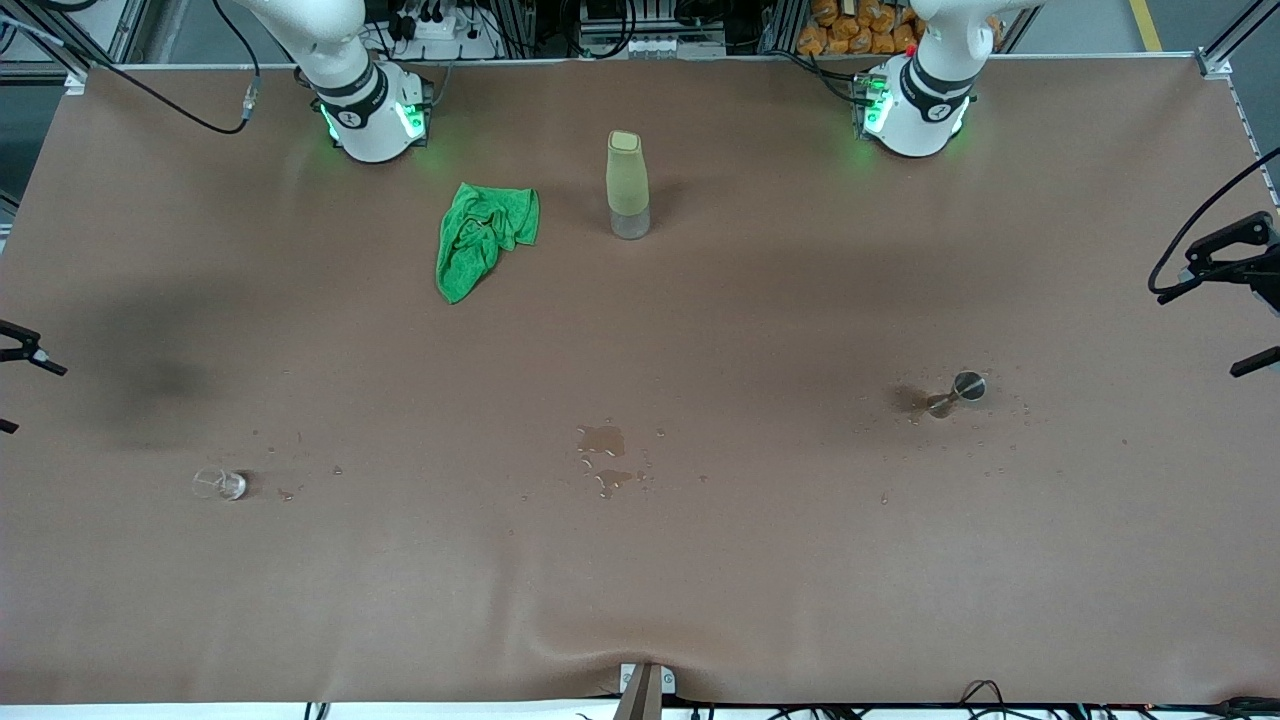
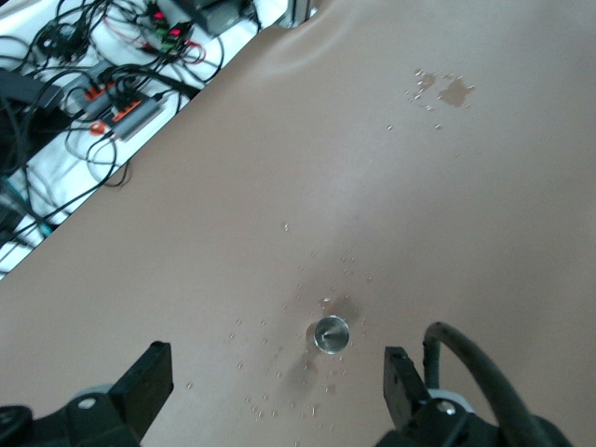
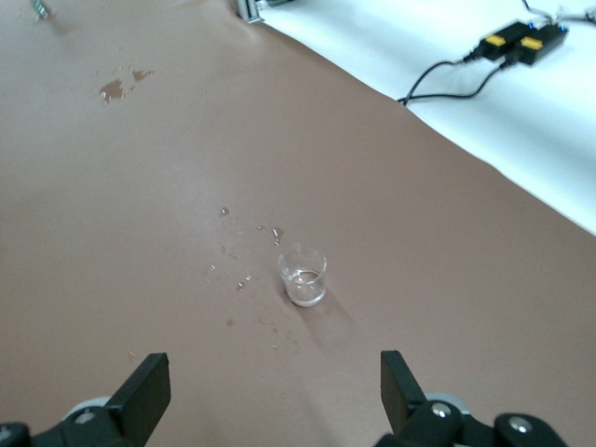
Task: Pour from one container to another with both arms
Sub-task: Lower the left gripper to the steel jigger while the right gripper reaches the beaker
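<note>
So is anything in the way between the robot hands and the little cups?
Nothing visible. The left end effector hangs open high above the table, well to the side of the small metal cup, and the right end effector hangs open high above the table, well to the side of the clear glass cup. Only bare brown table and water drops lie between them.

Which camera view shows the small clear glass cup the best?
The right wrist view: the glass cup stands upright, well below and off to the side of the open right gripper. In the front view it is only a faint speck. The left wrist view does not show it.
</note>
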Controlling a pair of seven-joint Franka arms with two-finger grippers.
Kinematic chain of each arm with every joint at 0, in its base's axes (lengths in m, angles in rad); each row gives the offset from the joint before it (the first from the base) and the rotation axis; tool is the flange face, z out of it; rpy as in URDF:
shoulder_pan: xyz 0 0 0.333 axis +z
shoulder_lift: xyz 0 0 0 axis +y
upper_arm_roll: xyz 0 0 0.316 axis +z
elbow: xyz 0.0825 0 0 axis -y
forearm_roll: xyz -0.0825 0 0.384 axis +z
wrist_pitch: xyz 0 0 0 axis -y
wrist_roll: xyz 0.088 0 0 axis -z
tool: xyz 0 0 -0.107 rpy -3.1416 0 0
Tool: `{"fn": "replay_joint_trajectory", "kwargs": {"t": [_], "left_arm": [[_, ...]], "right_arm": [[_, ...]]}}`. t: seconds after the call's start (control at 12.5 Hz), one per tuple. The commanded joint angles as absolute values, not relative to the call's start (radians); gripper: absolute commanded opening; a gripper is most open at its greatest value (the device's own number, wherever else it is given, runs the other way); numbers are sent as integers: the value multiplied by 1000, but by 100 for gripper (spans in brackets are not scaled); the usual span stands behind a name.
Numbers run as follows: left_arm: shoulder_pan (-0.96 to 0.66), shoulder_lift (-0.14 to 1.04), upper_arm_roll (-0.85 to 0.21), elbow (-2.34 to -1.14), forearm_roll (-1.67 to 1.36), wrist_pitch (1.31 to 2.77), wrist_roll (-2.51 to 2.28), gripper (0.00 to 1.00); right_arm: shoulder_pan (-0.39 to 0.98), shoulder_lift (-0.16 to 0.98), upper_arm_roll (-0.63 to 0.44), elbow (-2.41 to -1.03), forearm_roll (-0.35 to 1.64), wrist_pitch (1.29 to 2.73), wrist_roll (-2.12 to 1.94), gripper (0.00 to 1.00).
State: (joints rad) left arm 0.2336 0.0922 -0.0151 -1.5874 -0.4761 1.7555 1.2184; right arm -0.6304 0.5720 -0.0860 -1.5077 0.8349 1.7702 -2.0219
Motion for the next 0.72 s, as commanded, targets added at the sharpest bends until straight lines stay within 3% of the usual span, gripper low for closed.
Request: {"fn": "replay_joint_trajectory", "kwargs": {"t": [0.0,0.24,0.64], "left_arm": [[284,89,-20,-1653,-579,1756,1357,100],[334,112,-20,-1715,-666,1755,1515,100],[429,153,-20,-1865,-799,1755,1820,100]], "right_arm": [[-670,629,-67,-1499,909,1743,-2167,100],[-686,708,-67,-1513,986,1735,-2192,100],[-666,716,-64,-1509,986,1733,-2197,100]]}}
